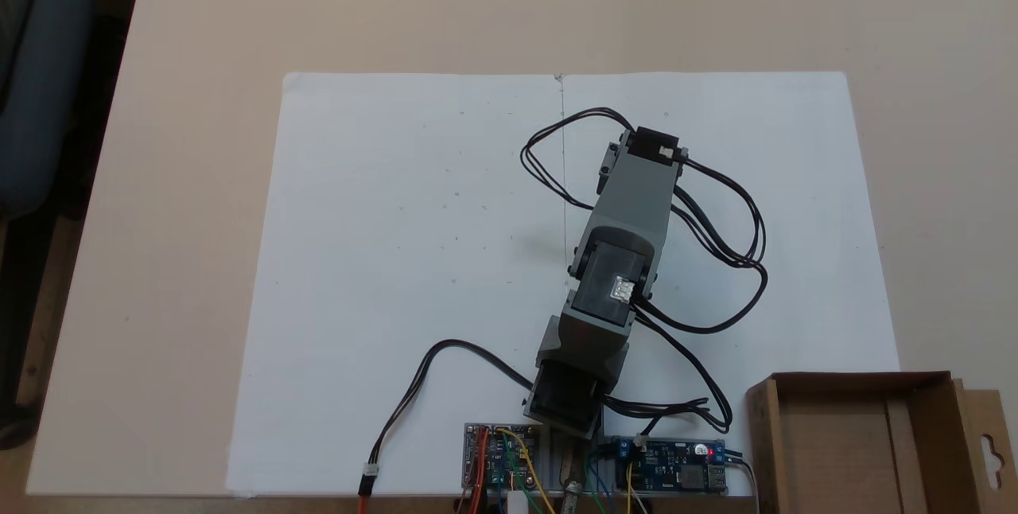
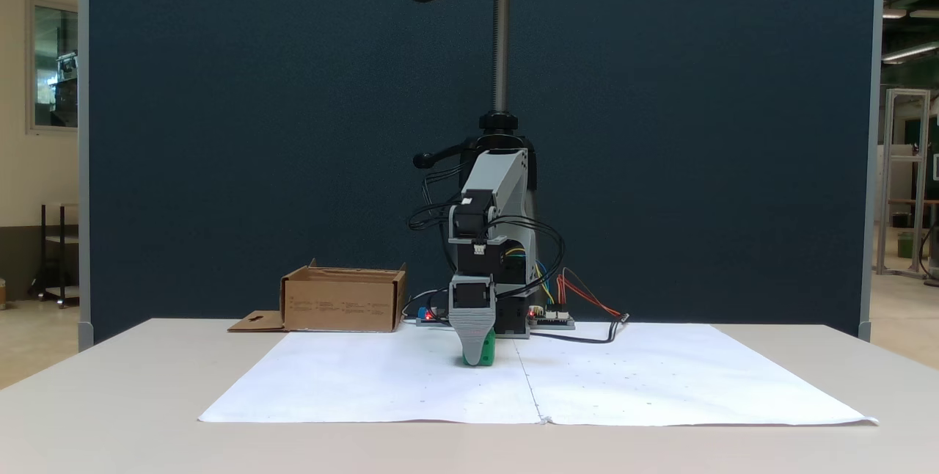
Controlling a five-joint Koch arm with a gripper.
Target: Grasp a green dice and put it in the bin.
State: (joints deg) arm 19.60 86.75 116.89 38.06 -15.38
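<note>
In a fixed view from the front, the green dice (image 2: pixel 488 348) rests on the white paper, partly covered by a grey finger (image 2: pixel 472 331) of my gripper (image 2: pixel 477 358), which reaches down to the sheet right at the dice. Only one jaw shows, the other lies behind it, so open or shut is unclear. From above, the arm (image 1: pixel 628 212) stretches over the paper and hides what is under its tip. The bin (image 2: pixel 341 307), a low brown cardboard box, stands left of the arm's base in the front view; from above the bin (image 1: pixel 835 450) sits at the lower right with its flap (image 1: pixel 990 442) beside it.
Two white paper sheets (image 1: pixel 413 243) cover the middle of the beige table. Circuit boards (image 1: pixel 676 466) and black cables (image 1: pixel 732 243) lie around the arm's base. A metal post (image 2: pixel 501 26) and a dark blue partition rise behind it.
</note>
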